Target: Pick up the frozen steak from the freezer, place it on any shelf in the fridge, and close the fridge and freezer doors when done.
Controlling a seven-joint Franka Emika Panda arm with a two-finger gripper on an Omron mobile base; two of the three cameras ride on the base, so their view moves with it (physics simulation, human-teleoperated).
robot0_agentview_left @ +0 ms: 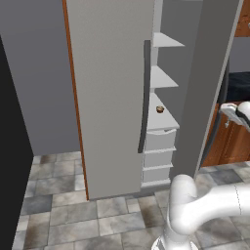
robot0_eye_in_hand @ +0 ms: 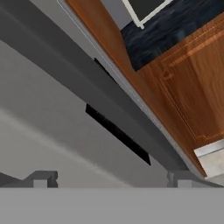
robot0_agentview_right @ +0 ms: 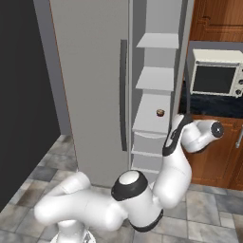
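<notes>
- You are facing a tall flat grey door (robot0_agentview_left: 110, 93) with a dark grey vertical bar handle (robot0_agentview_left: 145, 95); it looks shut, its right edge bordering the open compartment.
- Right of that edge, white shelves (robot0_agentview_left: 163, 78) are exposed, with white drawers (robot0_agentview_left: 159, 140) stacked below them.
- A small round brown item (robot0_agentview_left: 159, 109) sits on the lowest open shelf above the drawers; it is too small for you to tell what it is, and you cannot pick out a steak on any shelf.
- A second tall grey door (robot0_agentview_left: 207, 83) stands swung out, edge-on, at the right of the opening, so the gap between the two doors is narrow.
- Your two-finger gripper (robot0_eye_in_hand: 109, 178) is right beside that open door's grey face, its dark tips wide apart with nothing between them.
- The white arm (robot0_agentview_right: 178, 156) reaches up just right of the shelf column.
- Beyond the open door you have brown wooden cabinet fronts (robot0_agentview_right: 223, 147) and a white microwave (robot0_agentview_right: 214, 73) on a dark counter.
- The stone-tiled floor (robot0_agentview_left: 58, 210) to the left offers open space, up to a black wall (robot0_agentview_left: 12, 146).
</notes>
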